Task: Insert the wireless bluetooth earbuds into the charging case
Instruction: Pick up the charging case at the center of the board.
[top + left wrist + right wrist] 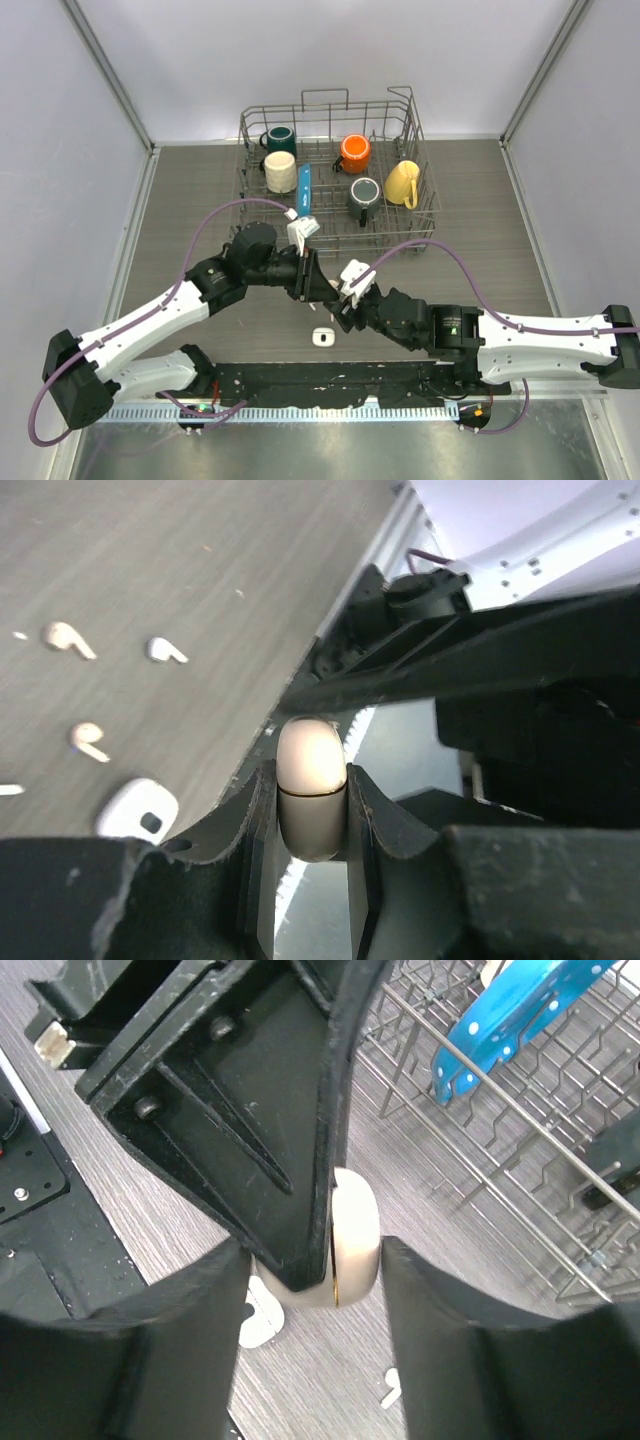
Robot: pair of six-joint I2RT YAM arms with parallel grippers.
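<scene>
1. Left end effector (311,772) is pressed together on the pink-beige charging case (311,752), held off the surface (150,560). The lid seam is visible and looks closed.
2. Right end effector (312,1248) is spread, one finger on each side of the same case. Whether its pads touch the case cannot be told.
3. Four earbuds (68,638) (165,650) (88,740) lie loose on the surface, apart from one another. They are near a white charging case (138,810), which also rests there.
4. Step in hand (judgement): getting the held case open, or handing it across, before any earbud goes in.
5. To do it well:
   - Keep the left pinch low on the body so the lid half stays free.
   - Bring the right fingers onto the lid only, above the seam.
   - Swing the lid about its hinge rather than pulling straight.
   - The smooth rounded shell may squirt out of a hard squeeze.
6. Writing: none legible on either case. The blue utensil (510,1010) in the dish rack (480,1160) carries pale marks too small to read.
</scene>
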